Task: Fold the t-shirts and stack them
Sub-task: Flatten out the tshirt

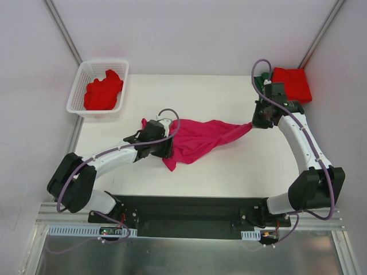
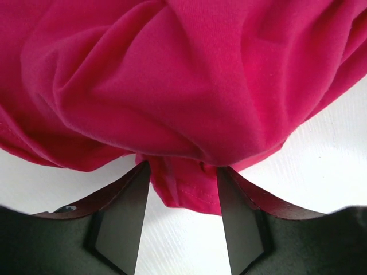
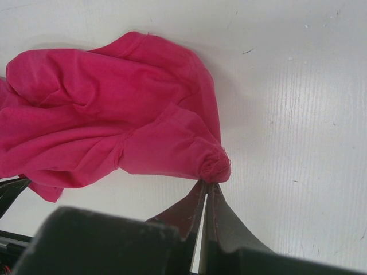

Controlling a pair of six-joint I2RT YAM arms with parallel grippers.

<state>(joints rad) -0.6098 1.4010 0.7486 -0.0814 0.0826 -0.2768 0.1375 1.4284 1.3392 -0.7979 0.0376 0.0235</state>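
Note:
A magenta-pink t-shirt (image 1: pixel 198 140) lies crumpled at mid-table, pulled into a point toward the right. My right gripper (image 1: pixel 255 123) is shut on that bunched tip, seen in the right wrist view (image 3: pixel 206 183) with the shirt (image 3: pixel 114 126) spreading left. My left gripper (image 1: pixel 166 146) is at the shirt's left side. Its jaws stand open (image 2: pixel 183 167) with a hemmed fold of the shirt (image 2: pixel 183 86) hanging between the fingertips. A bright red shirt (image 1: pixel 104 90) lies bunched in the basket. A folded red shirt (image 1: pixel 292 84) lies at the far right on a dark green one (image 1: pixel 262 76).
The white lattice basket (image 1: pixel 77 86) stands on the table's far left corner. The white table (image 1: pixel 229 172) is bare in front of the shirt and at the back middle. Grey walls close in the back and sides.

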